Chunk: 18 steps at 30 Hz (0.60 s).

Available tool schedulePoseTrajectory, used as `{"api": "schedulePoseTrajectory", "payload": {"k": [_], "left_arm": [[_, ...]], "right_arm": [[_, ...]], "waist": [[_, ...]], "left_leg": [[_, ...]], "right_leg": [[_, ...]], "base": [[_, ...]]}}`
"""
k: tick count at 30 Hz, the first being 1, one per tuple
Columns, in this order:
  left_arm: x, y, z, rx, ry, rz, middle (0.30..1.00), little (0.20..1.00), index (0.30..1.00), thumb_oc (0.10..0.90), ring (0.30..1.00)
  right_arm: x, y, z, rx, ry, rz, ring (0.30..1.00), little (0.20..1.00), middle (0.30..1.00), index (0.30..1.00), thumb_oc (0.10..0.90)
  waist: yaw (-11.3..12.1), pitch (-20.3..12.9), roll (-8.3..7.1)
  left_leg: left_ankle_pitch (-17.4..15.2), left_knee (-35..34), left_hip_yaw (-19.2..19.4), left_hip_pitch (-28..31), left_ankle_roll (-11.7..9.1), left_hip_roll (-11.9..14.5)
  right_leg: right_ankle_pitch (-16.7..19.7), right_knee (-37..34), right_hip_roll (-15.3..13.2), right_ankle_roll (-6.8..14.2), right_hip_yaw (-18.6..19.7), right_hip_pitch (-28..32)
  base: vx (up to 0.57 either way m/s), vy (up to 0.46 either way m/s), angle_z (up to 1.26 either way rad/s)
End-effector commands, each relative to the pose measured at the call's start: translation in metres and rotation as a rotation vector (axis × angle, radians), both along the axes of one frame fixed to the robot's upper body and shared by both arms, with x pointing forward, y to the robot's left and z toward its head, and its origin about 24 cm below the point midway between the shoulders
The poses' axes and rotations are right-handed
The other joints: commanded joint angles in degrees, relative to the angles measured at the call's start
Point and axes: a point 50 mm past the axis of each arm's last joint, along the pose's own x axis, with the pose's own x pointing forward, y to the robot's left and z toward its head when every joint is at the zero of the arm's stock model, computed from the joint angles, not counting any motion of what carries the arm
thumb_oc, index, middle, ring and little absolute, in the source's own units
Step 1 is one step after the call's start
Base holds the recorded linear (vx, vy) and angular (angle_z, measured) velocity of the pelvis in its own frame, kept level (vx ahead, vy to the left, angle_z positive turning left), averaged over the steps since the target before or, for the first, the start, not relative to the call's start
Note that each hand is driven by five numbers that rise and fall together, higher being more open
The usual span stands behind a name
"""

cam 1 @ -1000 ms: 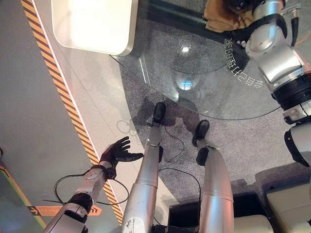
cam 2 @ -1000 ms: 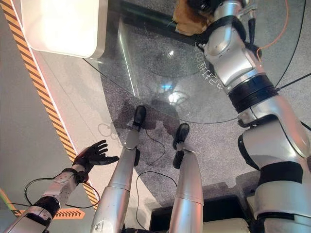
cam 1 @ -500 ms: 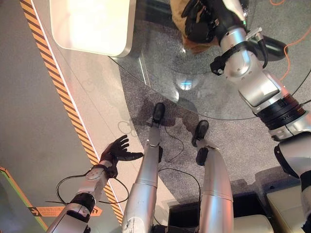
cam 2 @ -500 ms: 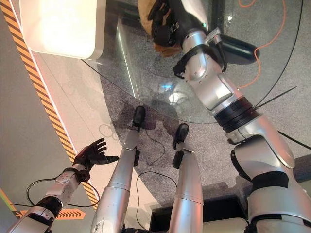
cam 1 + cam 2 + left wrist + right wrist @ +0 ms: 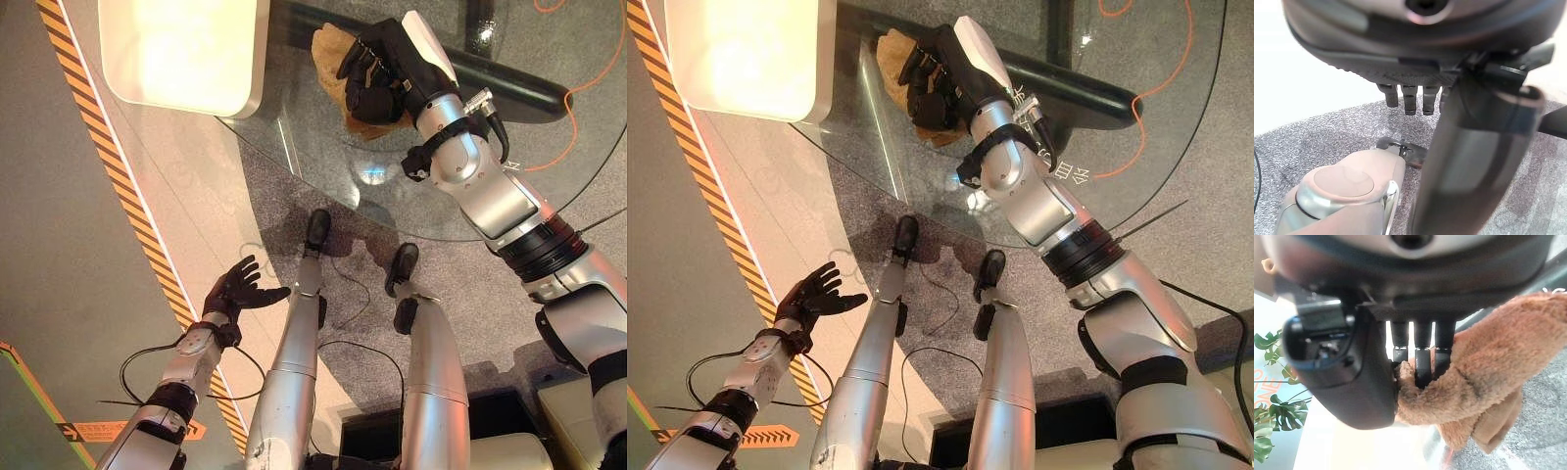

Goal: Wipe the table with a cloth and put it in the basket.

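Nearest the camera, the left hand [image 5: 238,289] hangs low beside the robot, above the grey floor [image 5: 59,245] and close to a black-and-orange hazard stripe [image 5: 127,196] that runs diagonally across it. Its fingers are spread and relaxed, the thumb standing out sideways, and it holds nothing. In the left wrist view the fingers [image 5: 1409,98] hang straight in a row over speckled grey carpet [image 5: 1327,127].

Farther out lies the round glass table [image 5: 323,157], its transparent top showing the carpet beneath. The right hand [image 5: 384,69] reaches across it and rests on the far part of the glass, with a brown fuzzy cloth [image 5: 331,49] under and around it. The cloth lies bunched on the tabletop, one edge sticking out past the fingers toward the robot's left. In the right wrist view the fingers [image 5: 1422,360] curl down into the plush brown cloth [image 5: 1488,362], and the thumb closes against it from the side, so the fabric is pinched between them with a fold hanging below.

Beyond the table's left edge stands a pale rounded block [image 5: 186,49], brightly lit. An orange cable [image 5: 588,83] loops on the floor at the far right.
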Motion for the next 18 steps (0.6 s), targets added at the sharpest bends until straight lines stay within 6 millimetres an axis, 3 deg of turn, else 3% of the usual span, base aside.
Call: {"api": "schedulePoseTrajectory", "payload": {"k": [1,8,12,18], "left_arm": [[-0.007,0.01,-0.006,-0.076,-0.011,0.129,0.9,0.9,0.9,0.8,0.9],[0.004,0.035,0.024,-0.134,-0.169,0.425,0.9,0.9,0.9,0.8,0.9],[0.008,0.065,0.055,-0.139,-0.29,0.685,0.9,0.9,0.9,0.8,0.9],[0.011,0.091,0.094,-0.116,-0.422,0.927,0.9,0.9,0.9,0.8,0.9]], "right_arm": [[-0.026,0.048,-0.005,0.044,-0.026,0.277,0.3,0.2,0.3,0.3,0.1],[-0.018,0.032,0.008,0.153,-0.095,0.201,0.3,0.2,0.3,0.3,0.1],[-0.014,0.017,0.018,0.279,-0.136,0.161,0.3,0.2,0.3,0.3,0.1],[-0.014,0.007,0.023,0.38,-0.162,0.143,0.3,0.2,0.3,0.3,0.1]], "waist": [[0.0,-0.8,-0.48],[0.3,-0.8,-0.49],[0.6,-0.8,-1.15],[0.4,-0.8,-1.98]], "left_leg": [[-7.3,6.9,8.4,1.3,7.9,-5.4],[-5.7,6.6,7.8,0.5,8.0,-5.7],[-6.0,6.8,7.2,0.9,7.9,-5.8],[-6.5,7.4,6.6,0.8,7.8,-5.8]], "right_leg": [[6.9,-12.6,4.6,0.4,-2.5,4.9],[8.2,-12.9,4.6,-0.1,-2.9,4.2],[8.1,-13.1,4.5,-0.1,-3.0,5.0],[8.1,-12.8,4.5,0.0,-2.8,5.0]], "base": [[0.0,0.0,0.0],[-0.03,0.003,0.0],[-0.02,-0.037,-0.01],[-0.02,-0.038,0.01]]}}
